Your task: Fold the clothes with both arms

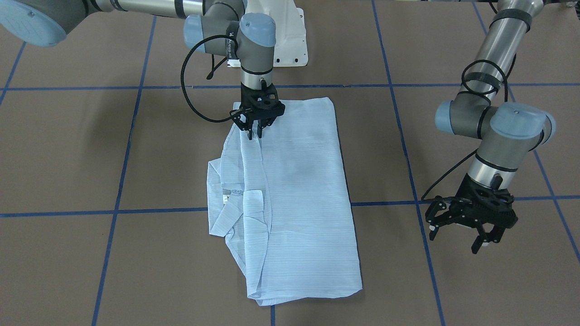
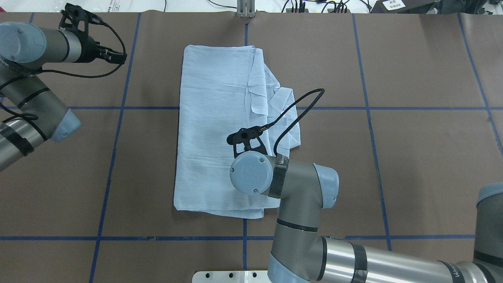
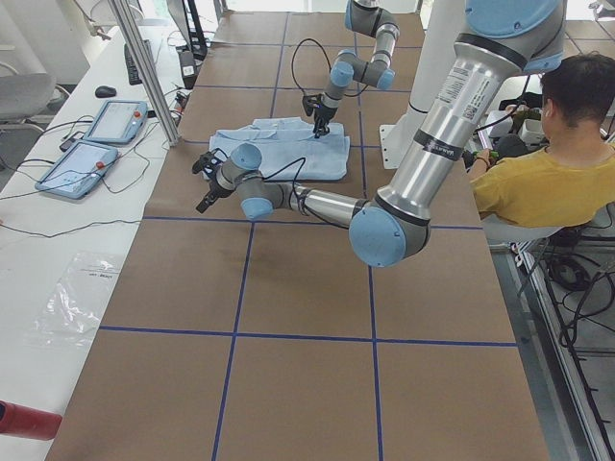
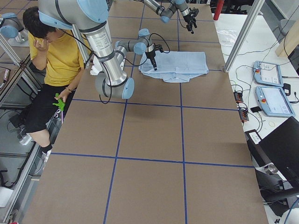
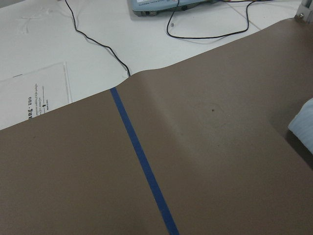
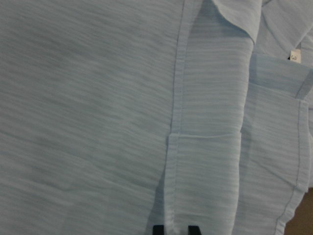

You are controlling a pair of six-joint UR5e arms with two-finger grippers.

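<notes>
One shirt (image 2: 212,118), two arms (image 2: 298,196) (image 2: 31,106), one person (image 3: 524,178)

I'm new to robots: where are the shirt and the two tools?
shirt (image 1: 299,181), front-facing view, flat middle panel.
right tool (image 1: 254,132), front-facing view, between its fingertips.
left tool (image 1: 456,240), front-facing view, between its fingertips.

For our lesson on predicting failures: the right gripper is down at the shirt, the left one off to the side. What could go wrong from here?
1. The right gripper is alone on the shirt; the left gripper hangs open off the cloth, so a one-sided pull may skew the fold.
2. It sits at a layered edge near the bunched collar, so it might catch the wrong layers.
</notes>
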